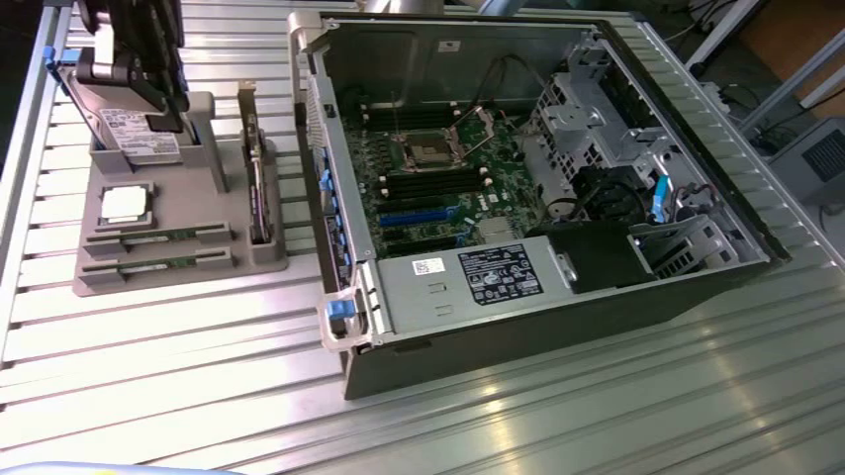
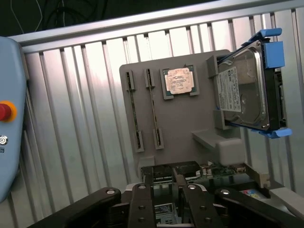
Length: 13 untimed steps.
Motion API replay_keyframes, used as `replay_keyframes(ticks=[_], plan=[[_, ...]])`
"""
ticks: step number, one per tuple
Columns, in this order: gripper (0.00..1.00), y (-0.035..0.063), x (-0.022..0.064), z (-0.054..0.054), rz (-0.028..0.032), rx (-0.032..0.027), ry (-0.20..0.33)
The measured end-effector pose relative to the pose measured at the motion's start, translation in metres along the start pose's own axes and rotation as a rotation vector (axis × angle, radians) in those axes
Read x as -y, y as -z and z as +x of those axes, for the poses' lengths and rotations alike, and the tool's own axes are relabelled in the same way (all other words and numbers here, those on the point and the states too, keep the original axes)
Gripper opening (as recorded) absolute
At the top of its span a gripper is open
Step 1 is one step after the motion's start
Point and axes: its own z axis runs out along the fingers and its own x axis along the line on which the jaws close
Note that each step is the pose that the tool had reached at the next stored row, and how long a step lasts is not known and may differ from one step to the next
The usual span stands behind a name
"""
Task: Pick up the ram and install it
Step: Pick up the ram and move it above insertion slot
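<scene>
Two ram sticks stand on edge in slots of a grey holder (image 1: 185, 282): one ram (image 1: 154, 240) behind the other ram (image 1: 154, 265). In the wrist view they show as thin strips, ram (image 2: 134, 111) and ram (image 2: 154, 107). My gripper (image 1: 133, 94) hangs above the back of the holder, over the hard drive (image 1: 139, 134), and well above the sticks. Its black fingers are close together; the gripper is only slightly open with nothing in it. The open computer case (image 1: 528, 178) lies to the exterior view's right, with dark memory slots (image 1: 429, 185) beside the processor socket (image 1: 432, 150).
The holder also carries a silver processor chip (image 2: 178, 80), a hard drive in a blue frame (image 2: 247, 90) and a dark card with a metal bracket (image 1: 257, 188). A pale blue box with a red button (image 2: 5, 111) sits by the ribbed metal table's edge.
</scene>
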Motion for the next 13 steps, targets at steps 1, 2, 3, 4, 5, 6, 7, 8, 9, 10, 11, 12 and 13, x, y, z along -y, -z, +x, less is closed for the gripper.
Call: replay_keyframes(ticks=[1, 2, 3, 4, 5, 6, 7, 8, 9, 10, 11, 12, 13], plan=[[0.30, -0.0006, 0.0000, 0.0000, 0.0000, 0.0000, 0.000], [0.30, -0.0013, -0.0001, 0.0000, -0.0001, -0.0001, 0.000], [0.30, -0.0019, -0.0001, 0.0000, 0.0000, -0.0001, 0.000], [0.30, -0.0026, -0.0001, 0.0000, 0.0000, 0.0000, 0.000], [0.30, -0.0031, -0.0001, 0.0001, 0.0000, 0.0000, 0.000], [0.30, -0.0034, -0.0001, 0.0000, 0.0000, 0.0000, 0.000], [0.30, -0.0040, -0.0001, 0.0001, -0.0001, 0.0000, 0.000], [0.30, -0.0045, -0.0001, 0.0000, 0.0000, 0.0000, 0.000], [0.30, -0.0053, -0.0001, 0.0001, -0.0001, -0.0001, 0.000], [0.30, -0.0058, -0.0001, 0.0001, 0.0000, 0.0000, 0.000], [0.30, -0.0063, -0.0001, 0.0001, 0.0000, 0.0000, 0.000], [0.30, -0.0068, -0.0001, 0.0001, 0.0001, 0.0001, 0.000], [0.30, -0.0074, -0.0001, 0.0001, 0.0000, 0.0000, 0.000]])
